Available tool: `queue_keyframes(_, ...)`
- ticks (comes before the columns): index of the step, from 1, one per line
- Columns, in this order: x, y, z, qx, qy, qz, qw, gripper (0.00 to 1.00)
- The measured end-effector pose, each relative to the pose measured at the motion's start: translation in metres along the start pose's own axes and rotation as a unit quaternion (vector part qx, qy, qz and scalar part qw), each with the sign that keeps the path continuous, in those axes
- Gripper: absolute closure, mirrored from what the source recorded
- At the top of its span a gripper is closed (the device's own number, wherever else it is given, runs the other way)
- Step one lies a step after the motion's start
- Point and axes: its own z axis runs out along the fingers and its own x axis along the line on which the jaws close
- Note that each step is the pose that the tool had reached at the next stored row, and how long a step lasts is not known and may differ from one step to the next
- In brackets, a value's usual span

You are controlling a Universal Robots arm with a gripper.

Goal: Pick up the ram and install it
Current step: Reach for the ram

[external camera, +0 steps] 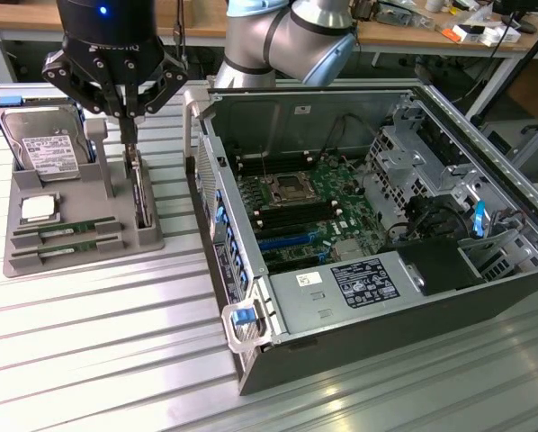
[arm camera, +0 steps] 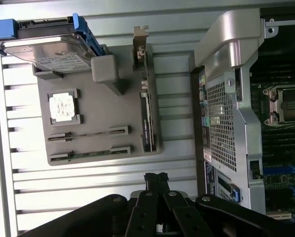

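The ram, long thin green circuit-board sticks, sits edge-up in slots of a grey plastic tray, probably so fingers can pinch it. At its one o'clock hovers the black gripper, fingers pressed together and empty. The open dark computer case stands at the ram's three o'clock.

Your ext. cam sits high, off the arm, angled down across the ribbed metal bench at mid-range. Your wrist cam looks straight down from above, w/ the black gripper in its foreground. Both share the grey plastic parts tray and the tray-side wall of the open black PC case.
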Motion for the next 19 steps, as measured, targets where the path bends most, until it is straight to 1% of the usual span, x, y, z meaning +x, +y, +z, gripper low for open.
queue_keyframes(10, 0.009, -0.0007, 0.0001, 0.0, 0.0, 0.0, 1.0, 0.89)
queue_keyframes(15, 0.017, -0.0013, 0.0001, 0.0, 0.0, 0.0, 1.0, 0.89)
queue_keyframes(19, 0.02, -0.0015, 0.0001, 0.0, 0.0, 0.0, 1.0, 0.89)
